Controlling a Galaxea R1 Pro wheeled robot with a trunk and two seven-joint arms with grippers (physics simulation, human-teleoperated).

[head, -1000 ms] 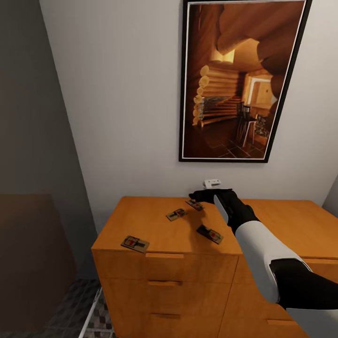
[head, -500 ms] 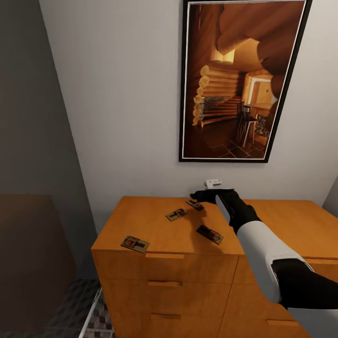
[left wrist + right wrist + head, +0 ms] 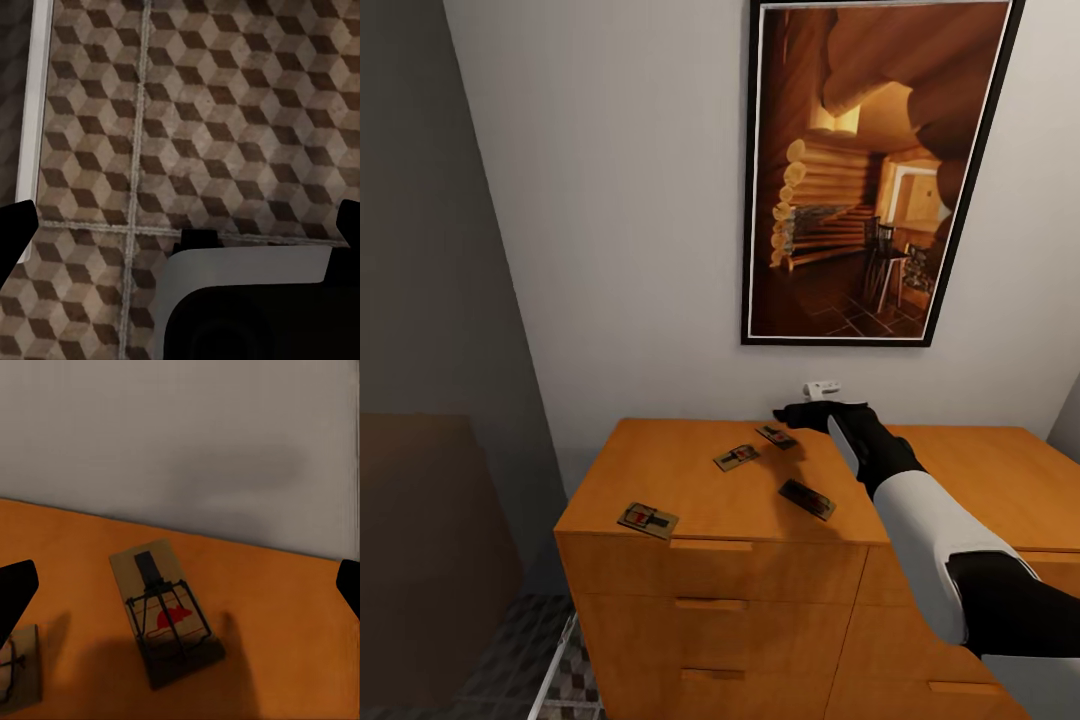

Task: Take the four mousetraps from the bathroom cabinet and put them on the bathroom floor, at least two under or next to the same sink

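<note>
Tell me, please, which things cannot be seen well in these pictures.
- Cabinet: lower drawers and right end cut off by the head view's edges, partly covered by the right arm.
- Right gripper: too dark in head view to tell the jaws.
- Second mousetrap: cut by the right wrist view's edge.
- Bathroom floor: no sink visible.

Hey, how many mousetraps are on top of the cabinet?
4, all on the cabinet top: front-left edge, middle, near the wall, and beside the right arm.
</note>
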